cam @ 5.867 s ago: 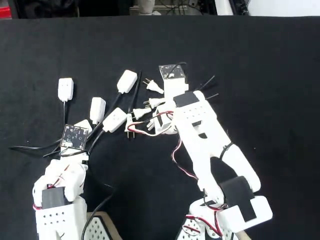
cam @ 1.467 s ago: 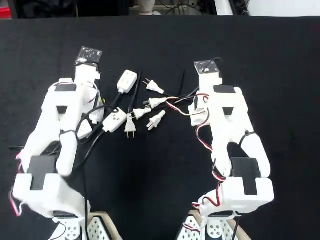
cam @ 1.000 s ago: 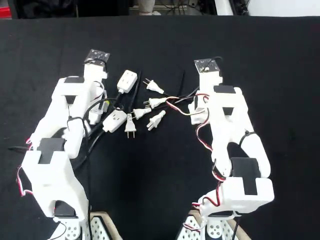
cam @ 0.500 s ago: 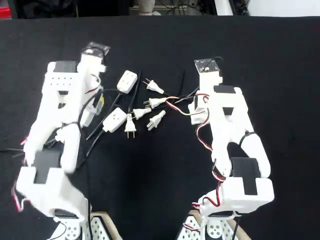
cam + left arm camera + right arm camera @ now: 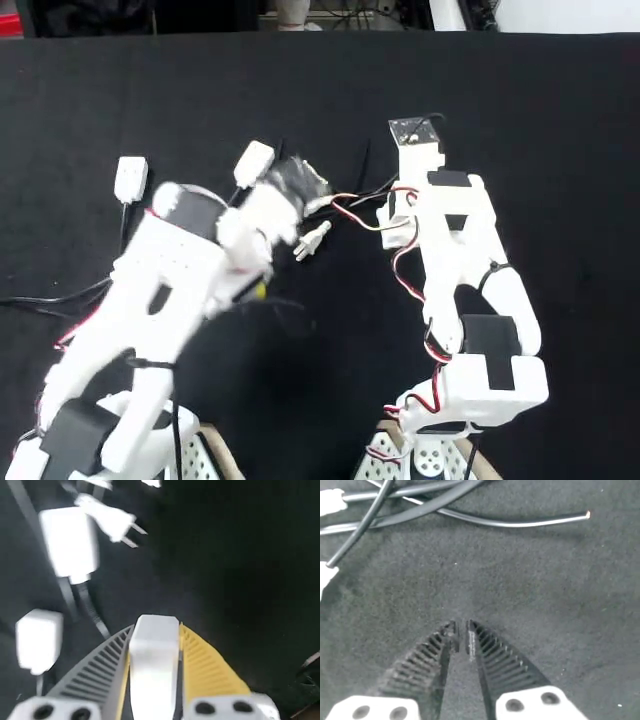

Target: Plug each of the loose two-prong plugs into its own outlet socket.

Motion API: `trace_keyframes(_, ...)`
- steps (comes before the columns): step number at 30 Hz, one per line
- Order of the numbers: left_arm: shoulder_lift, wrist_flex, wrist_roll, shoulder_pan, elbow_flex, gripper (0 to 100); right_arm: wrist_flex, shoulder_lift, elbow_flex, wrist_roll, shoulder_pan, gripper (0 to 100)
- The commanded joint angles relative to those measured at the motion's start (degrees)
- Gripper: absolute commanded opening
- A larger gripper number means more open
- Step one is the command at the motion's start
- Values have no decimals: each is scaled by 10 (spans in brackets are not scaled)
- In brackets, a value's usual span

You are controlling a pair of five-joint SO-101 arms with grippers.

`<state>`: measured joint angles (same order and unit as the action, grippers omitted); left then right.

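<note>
The tabletop [image 5: 545, 580] is soft black cloth, matt and fuzzy. The socket [image 5: 152, 660] in the left end effector [image 5: 156, 626] is smooth white plastic. The cables [image 5: 415, 509] shine.

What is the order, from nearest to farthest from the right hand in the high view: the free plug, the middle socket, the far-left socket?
1. Free plug, just to its left.
2. Middle socket, farther left, toward the back.
3. Far-left socket, alone at the left.

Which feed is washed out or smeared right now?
Left wrist view: the white piece in the left gripper and the outlet block glare blank white, both smeared. High view: left arm streaked. Right wrist view: evenly lit, right gripper ridges plain.
</note>
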<state>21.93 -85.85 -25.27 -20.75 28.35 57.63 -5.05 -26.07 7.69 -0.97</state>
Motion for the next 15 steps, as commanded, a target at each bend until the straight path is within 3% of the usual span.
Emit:
trace_keyframes(1, 4, 137, -5, -40, 145, 37, -4, 7, 16, -2, -11, 36)
trace_keyframes(6, 3, 252, -4, -76, 249, 41, -7, 7, 16, -2, -11, 36)
trace_keyframes(12, 6, 280, 2, -56, 256, 195, -7, 7, 16, -2, -11, 36)
trace_keyframes(15, 8, 327, 47, -51, 249, 193, -7, 7, 18, -2, -11, 36)
